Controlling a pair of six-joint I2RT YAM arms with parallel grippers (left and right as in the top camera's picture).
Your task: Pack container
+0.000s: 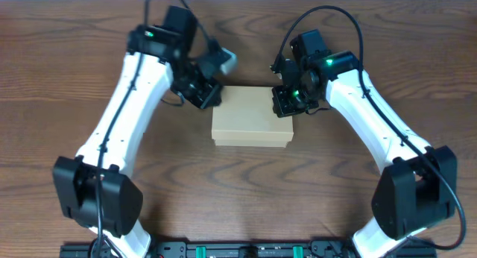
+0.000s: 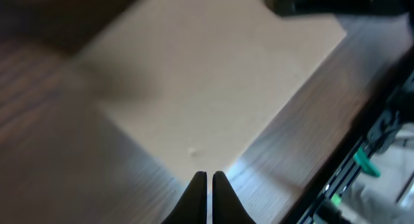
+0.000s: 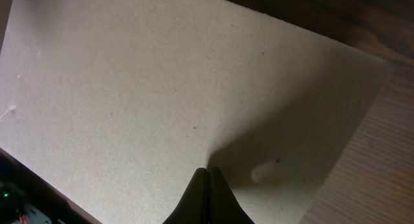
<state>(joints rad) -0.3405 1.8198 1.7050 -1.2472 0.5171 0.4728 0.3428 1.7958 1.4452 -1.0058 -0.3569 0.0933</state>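
Box (image 1: pixel 250 118) lid down, centre of surface (image 1: pixel 67 42).
Left end effector (image 2: pixel 208 177) at its far-left corner, right end effector (image 3: pixel 207 172) over far-right, both pinched together, empty. Looks light, stiff, dentable; I'd take the lid edge.

No lettering, label, brand, number or sign can be read in any view. The tan cardboard container (image 1: pixel 250 124) shows only plain, unprinted faces to the overhead and both wrist cameras.
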